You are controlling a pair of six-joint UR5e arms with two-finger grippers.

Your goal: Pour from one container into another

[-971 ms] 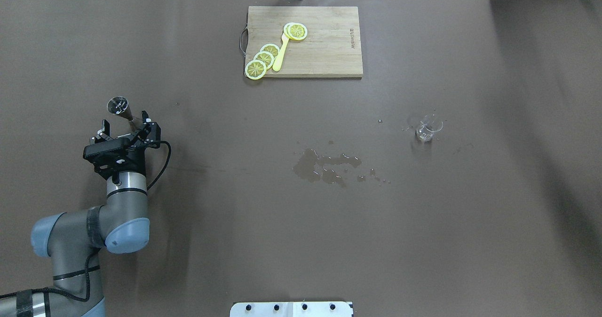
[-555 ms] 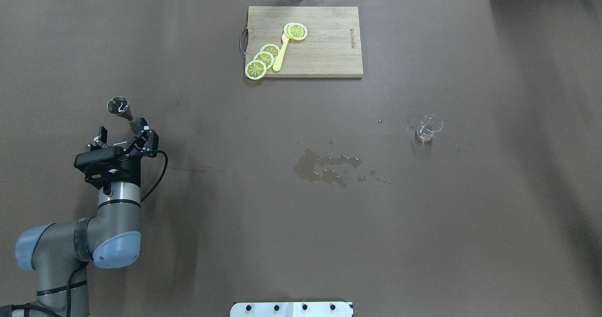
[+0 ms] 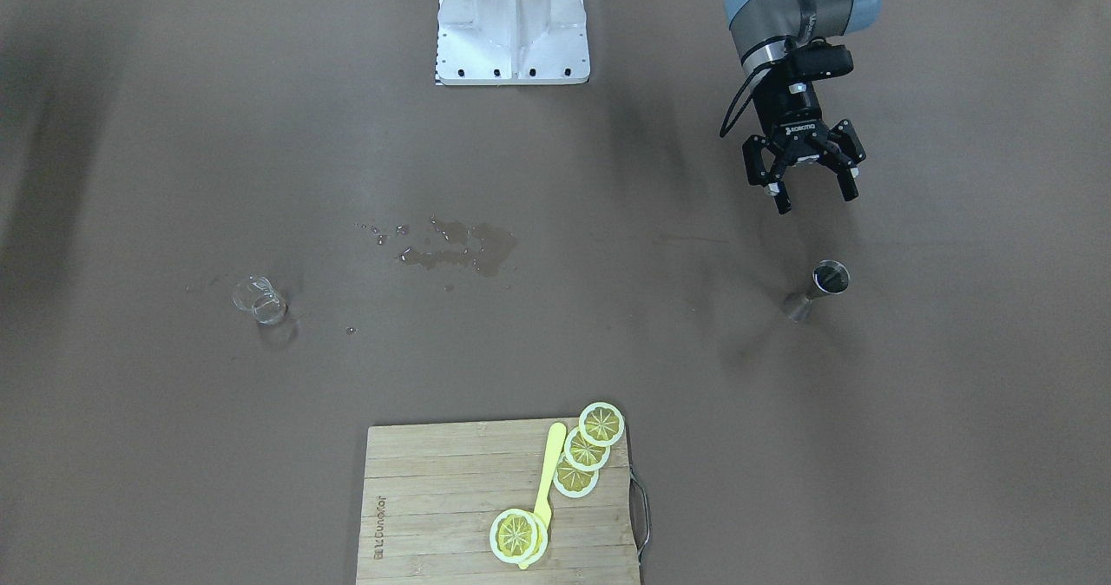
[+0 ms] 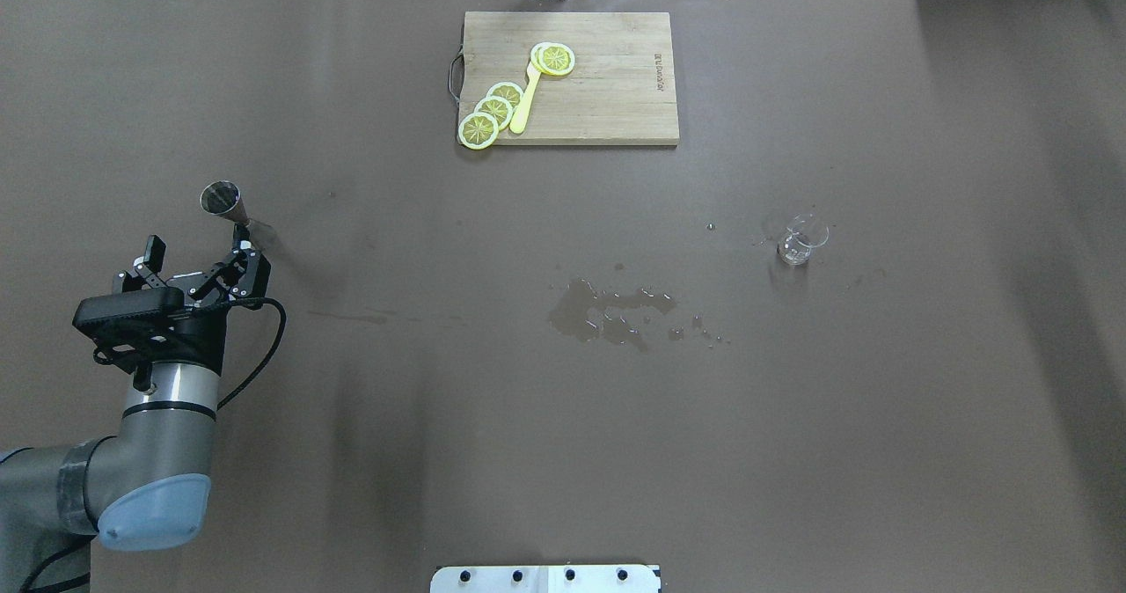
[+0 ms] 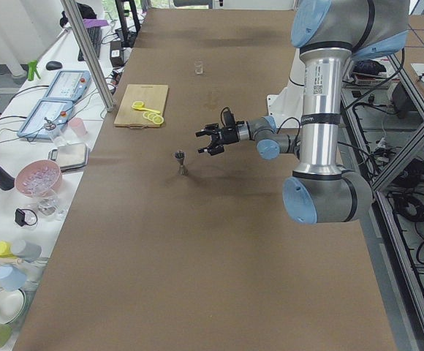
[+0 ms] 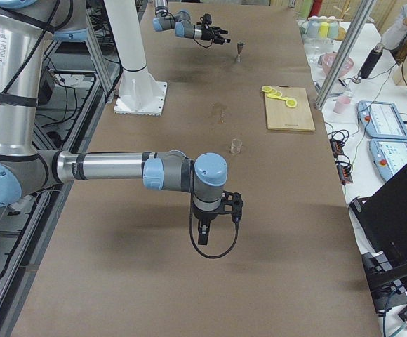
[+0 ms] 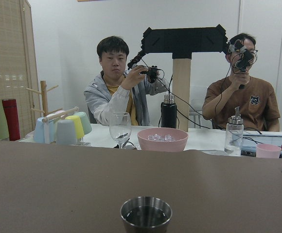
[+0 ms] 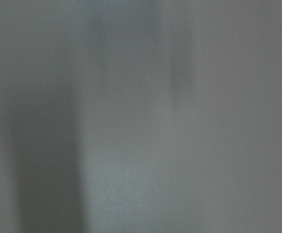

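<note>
Standing upright on the left part of the desk (image 4: 440, 452), the metal cup (image 4: 230, 206) is free of any grip. The left pincer (image 4: 197, 243) hovers just on its near side, spread wide and empty. The small glass (image 4: 799, 243) stands well apart on the right, with a puddle (image 4: 607, 311) between them. Whether the right pincer (image 6: 202, 235) is spread or closed cannot be told.

The left arm (image 4: 167, 382) reaches forward, its left gripper (image 4: 198, 239) held level, fingers spread wide, holding nothing. The right arm (image 6: 112, 168) stretches out, its right gripper (image 6: 203, 232) pointing down, grip state unclear.
</note>
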